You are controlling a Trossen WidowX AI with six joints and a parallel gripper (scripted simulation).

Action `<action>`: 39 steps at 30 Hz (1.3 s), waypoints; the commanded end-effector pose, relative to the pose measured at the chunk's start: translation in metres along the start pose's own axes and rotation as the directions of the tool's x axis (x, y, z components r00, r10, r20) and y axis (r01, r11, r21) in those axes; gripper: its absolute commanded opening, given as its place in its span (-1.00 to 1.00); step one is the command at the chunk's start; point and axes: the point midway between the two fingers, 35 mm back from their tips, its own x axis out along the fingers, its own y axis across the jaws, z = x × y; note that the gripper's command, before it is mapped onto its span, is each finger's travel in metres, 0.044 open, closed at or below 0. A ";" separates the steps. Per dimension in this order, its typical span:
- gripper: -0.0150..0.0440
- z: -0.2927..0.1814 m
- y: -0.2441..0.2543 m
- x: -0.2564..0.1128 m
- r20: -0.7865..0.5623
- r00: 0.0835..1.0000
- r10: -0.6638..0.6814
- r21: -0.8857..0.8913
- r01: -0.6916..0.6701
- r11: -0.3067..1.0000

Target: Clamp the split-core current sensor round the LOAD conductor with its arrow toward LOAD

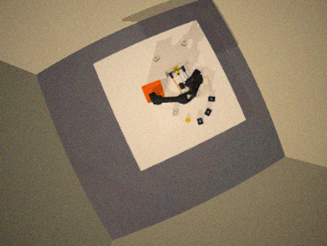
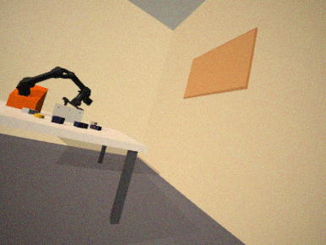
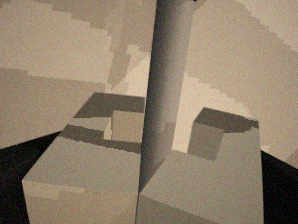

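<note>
The light-grey split-core sensor [image 3: 90, 160] fills the lower part of the wrist view. Its two halves stand apart, one on each side of a grey round conductor [image 3: 167, 75], which runs down between them. My gripper [image 3: 168, 147] [image 2: 73, 105] is shut on the sensor, with a black finger at each outer side. The sensor's far ends are apart. The arrow and the LOAD marker cannot be made out. In the top view the arm reaches over the conductor rig, where an orange conductor [image 1: 177, 86] and a blue one show.
A pale panel [image 2: 63, 111] stands beneath the gripper. Three dark blocks [image 1: 212, 98] [image 1: 207, 112] [image 1: 200, 121] and a yellow disc [image 1: 188, 120] lie near the arm. Small pale blocks [image 1: 156, 58] [image 1: 184, 42] [image 1: 175, 112] lie on the table. The arm's orange base [image 1: 148, 90] [image 2: 25, 101] stands beside the rig.
</note>
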 end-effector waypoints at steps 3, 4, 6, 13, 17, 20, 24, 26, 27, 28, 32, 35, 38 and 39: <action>0.12 -0.001 -0.001 -0.001 -0.001 1.000 -0.003 -0.004 0.003 1.000; 0.04 -0.001 -0.001 -0.001 -0.001 1.000 -0.003 -0.004 0.003 1.000; -0.14 -0.001 -0.001 -0.001 -0.001 1.000 -0.003 -0.004 0.003 1.000; -0.49 -0.001 -0.001 -0.001 -0.001 1.000 -0.003 -0.004 0.003 1.000; -0.49 -0.001 -0.001 -0.001 -0.001 1.000 -0.003 -0.004 0.003 1.000; -0.49 -0.001 -0.001 -0.001 -0.001 1.000 -0.003 -0.004 0.003 1.000; -0.49 -0.001 -0.001 -0.001 -0.001 1.000 -0.003 -0.004 0.003 1.000; -0.49 -0.001 -0.001 -0.001 -0.001 1.000 -0.003 -0.004 0.003 1.000; -0.49 -0.001 -0.001 -0.001 -0.001 1.000 -0.003 -0.004 0.003 1.000; -0.49 -0.001 -0.001 -0.001 -0.001 1.000 -0.003 -0.004 0.003 1.000; -0.49 -0.001 -0.001 -0.001 -0.001 1.000 -0.003 -0.004 0.003 1.000; -0.49 -0.001 -0.001 -0.001 -0.001 1.000 -0.003 -0.004 0.003 1.000; -0.49 -0.001 -0.001 -0.001 -0.001 1.000 -0.003 -0.004 0.003 1.000; -0.49 -0.001 -0.001 -0.001 -0.001 1.000 -0.003 -0.004 0.003 1.000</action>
